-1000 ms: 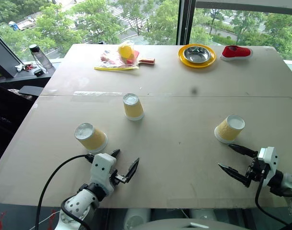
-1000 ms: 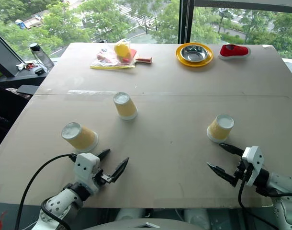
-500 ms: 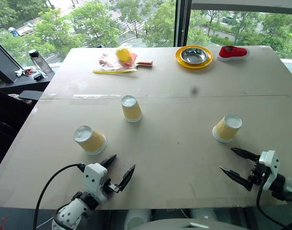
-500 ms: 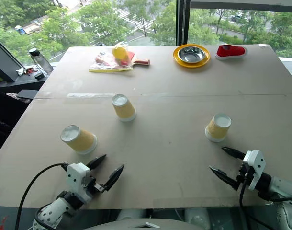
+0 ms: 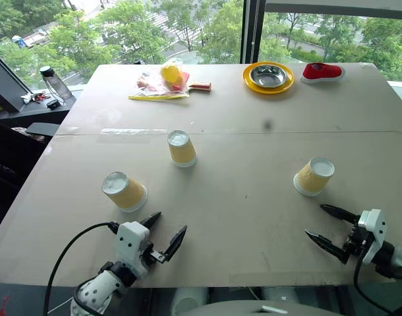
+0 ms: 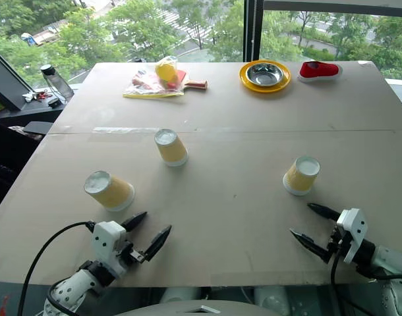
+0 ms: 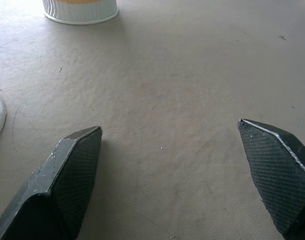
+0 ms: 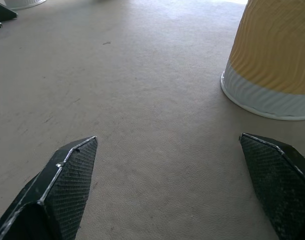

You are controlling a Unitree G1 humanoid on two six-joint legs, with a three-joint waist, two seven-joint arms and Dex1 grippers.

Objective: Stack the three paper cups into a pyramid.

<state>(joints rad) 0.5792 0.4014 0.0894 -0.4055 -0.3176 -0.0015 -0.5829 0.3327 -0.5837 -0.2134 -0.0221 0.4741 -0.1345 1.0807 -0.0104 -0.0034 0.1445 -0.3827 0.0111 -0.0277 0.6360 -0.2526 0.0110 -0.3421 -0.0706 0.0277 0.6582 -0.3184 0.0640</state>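
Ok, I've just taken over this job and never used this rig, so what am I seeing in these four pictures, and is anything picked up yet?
The two wide pictures come from the robot's head, looking down over a tan table. The two close ones come from cameras on its wrists, looking out between each gripper's black fingers. The left gripper and right gripper are both open and hold nothing. Three paper cups stand upside down and apart: the left cup, the middle cup and the right cup. No pyramid is started yet. At the far edge lie a steel bowl on a yellow plate, a red shoe and a plastic bag of toys.
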